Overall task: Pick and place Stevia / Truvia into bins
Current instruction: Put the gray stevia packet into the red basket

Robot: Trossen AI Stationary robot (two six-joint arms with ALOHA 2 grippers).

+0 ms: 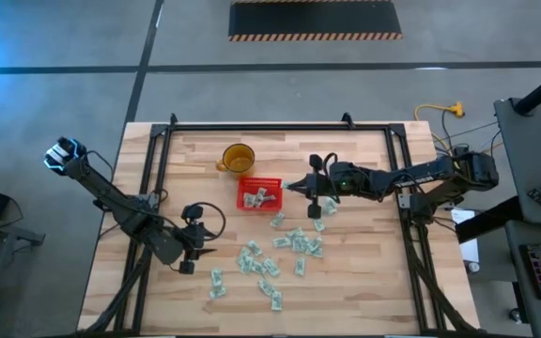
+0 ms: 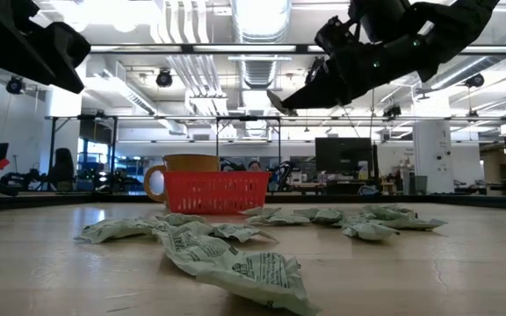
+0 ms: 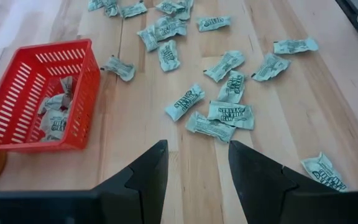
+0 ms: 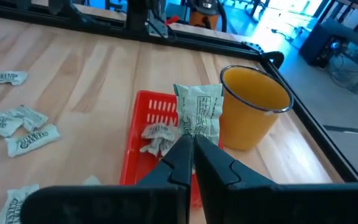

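Right gripper (image 4: 192, 138) above red basket (image 4: 143, 149), pinching one sachet (image 4: 199, 111) — lower end hidden behind fingers. Left gripper (image 3: 194, 163) well above bench (image 3: 185, 155), spread — pinching nothing.

My overhead camera looks straight down on the whole table; my low one sits at tabletop level facing the room. Both wrist cameras look forward, sharing the small square red plastic mesh basket (image 3: 39, 99).

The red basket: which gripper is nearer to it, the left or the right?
Right. The right gripper hangs just beside the basket, shut on a sachet. The left gripper is open, farther away over bare table.
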